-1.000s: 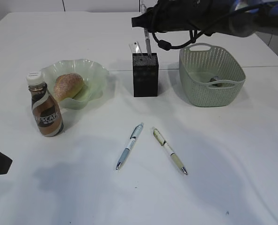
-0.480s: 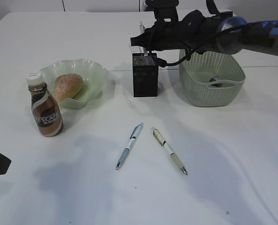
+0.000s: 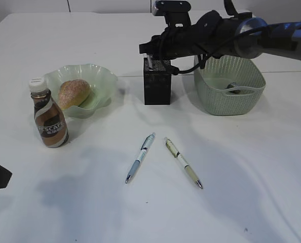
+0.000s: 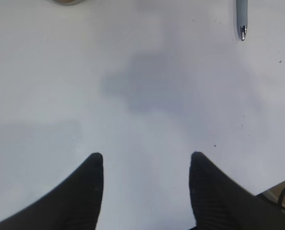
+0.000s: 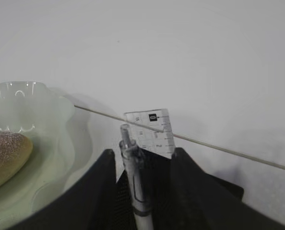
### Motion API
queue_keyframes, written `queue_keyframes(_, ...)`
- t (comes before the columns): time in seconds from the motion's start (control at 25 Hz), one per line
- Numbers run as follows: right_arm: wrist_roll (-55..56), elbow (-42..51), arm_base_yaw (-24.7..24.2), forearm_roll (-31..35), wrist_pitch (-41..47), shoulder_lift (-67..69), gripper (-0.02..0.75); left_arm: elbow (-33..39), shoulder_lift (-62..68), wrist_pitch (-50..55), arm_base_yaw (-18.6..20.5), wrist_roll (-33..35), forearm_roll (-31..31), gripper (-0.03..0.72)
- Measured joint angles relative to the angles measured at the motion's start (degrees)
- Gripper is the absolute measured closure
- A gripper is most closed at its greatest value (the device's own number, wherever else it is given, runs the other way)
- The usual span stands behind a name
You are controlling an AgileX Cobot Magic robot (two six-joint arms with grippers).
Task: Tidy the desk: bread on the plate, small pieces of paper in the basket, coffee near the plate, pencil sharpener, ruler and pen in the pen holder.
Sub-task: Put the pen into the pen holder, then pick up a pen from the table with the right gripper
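A black square metal-mesh pen holder (image 3: 157,82) is seen upright near the white desk's (image 3: 89,202) far edge, a clear ruler (image 5: 152,132) and grey pen (image 5: 133,187) standing inside. The right gripper's (image 5: 141,158) jaws are spread around the pen, not touching it; the left gripper's (image 4: 146,165) jaws are spread, empty.

Right arm (image 3: 216,35) blocks pen holder (image 3: 157,86) top; bare desk (image 3: 64,202) front-left.

My right arm (image 3: 216,35) stretches from the upper right of the frame over the basket (image 3: 229,86), its pincer above the pen holder (image 3: 157,83) at top centre. Two pens (image 3: 139,157) lie mid-frame.
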Motion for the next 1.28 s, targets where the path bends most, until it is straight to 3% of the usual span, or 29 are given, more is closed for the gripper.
queue_keyframes(0.16,0.0,0.0,0.0,0.0,1.1,0.0,0.394,0.0,0.0,0.0,0.0,0.0,0.0,0.287)
queue_keyframes(0.36,0.0,0.0,0.0,0.0,2.95,-0.61,0.388,0.0,0.0,0.0,0.0,0.0,0.0,0.287)
queue_keyframes(0.6,0.6,0.0,0.0,-2.68,11.64,-7.52,0.384,0.0,0.0,0.0,0.0,0.0,0.0,0.287)
queue_keyframes(0.96,22.91,0.0,0.0,-25.89,30.54,-12.01,0.384,0.0,0.0,0.0,0.0,0.0,0.0,0.287)
queue_keyframes(1.12,30.96,0.0,0.0,-31.89,38.39,-12.14,0.384,0.0,0.0,0.0,0.0,0.0,0.0,0.287)
queue_keyframes(1.28,33.7,0.0,0.0,-33.67,44.81,-12.22,0.384,0.0,0.0,0.0,0.0,0.0,0.0,0.287)
